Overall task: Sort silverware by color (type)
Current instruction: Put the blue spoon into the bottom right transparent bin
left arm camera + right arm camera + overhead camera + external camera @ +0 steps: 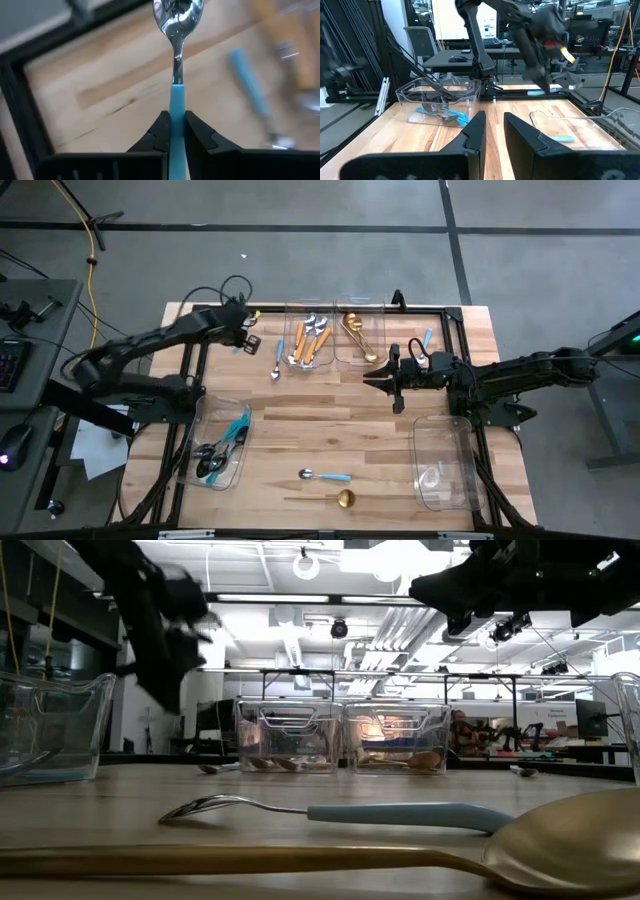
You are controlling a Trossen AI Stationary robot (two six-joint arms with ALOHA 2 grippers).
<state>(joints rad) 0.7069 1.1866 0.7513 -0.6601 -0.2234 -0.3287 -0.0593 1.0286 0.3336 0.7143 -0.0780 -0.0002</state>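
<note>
My left gripper (174, 125) is shut on a spoon (177, 30) with a silver head and a light-blue handle, above the table's far left part (246, 340). My right gripper (494, 129) is open and holds nothing; it hovers right of the table's middle (380, 378). Three more light-blue-handled spoons lie flat on the wood: one by the orange bin (276, 363), one at the far right (427, 338), one near the front (326, 476). A gold spoon (338, 498) lies beside that last one. My left gripper pinches the spoon's light-blue handle (178, 102) between its two fingers, which point across the handle. The silver head (178, 15) sticks out sideways from the fingertips. The spoon is lifted clear of the table.
Two clear bins stand at the far middle, one with orange-handled pieces (310, 338) and one with gold pieces (360, 335). A near-left bin (218, 448) holds dark-headed, blue-handled pieces. A near-right bin (445, 465) looks almost bare. A black frame (300, 310) edges the table.
</note>
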